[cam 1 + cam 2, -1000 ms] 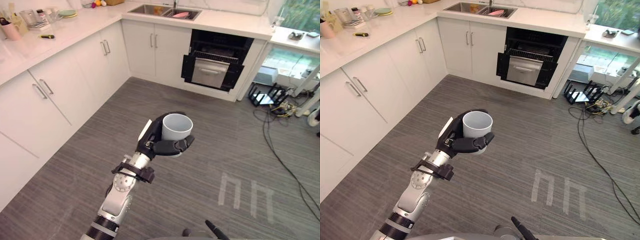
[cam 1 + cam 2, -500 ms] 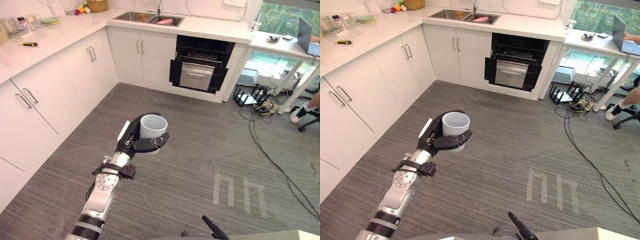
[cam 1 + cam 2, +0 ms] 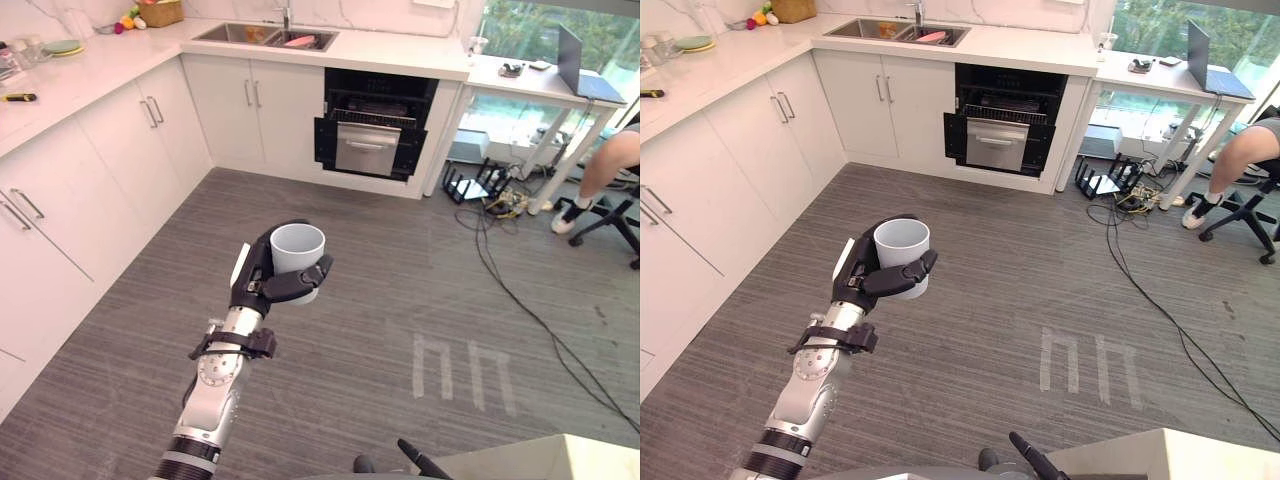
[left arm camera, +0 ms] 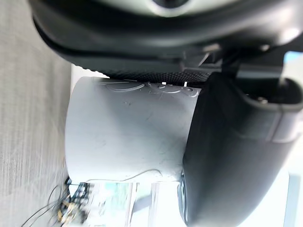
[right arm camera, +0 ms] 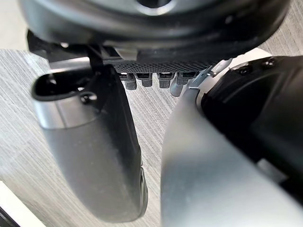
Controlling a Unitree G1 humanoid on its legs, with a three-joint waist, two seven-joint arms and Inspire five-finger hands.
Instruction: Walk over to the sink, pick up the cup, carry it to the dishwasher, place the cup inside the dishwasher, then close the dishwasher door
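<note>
- Left eye view: the left hand (image 3: 262, 285) is wrapped round a white cup (image 3: 297, 248), held upright above the grey floor (image 3: 420, 270), well apart from the open dishwasher (image 3: 370, 135) beside the sink (image 3: 262, 35).
- Right eye view: a person's leg (image 3: 1240, 160) shows by a desk (image 3: 1180, 82).
- Left wrist view: thumb and palm clamp the cup's wall.
- Right wrist view: the right hand (image 5: 94, 156) hangs relaxed over the floor, holding nothing.

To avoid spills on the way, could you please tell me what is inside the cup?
The white cup, held upright in the left hand, shows only bare white inner wall, with no visible contents. Its very bottom cannot be made out past the near rim.
</note>
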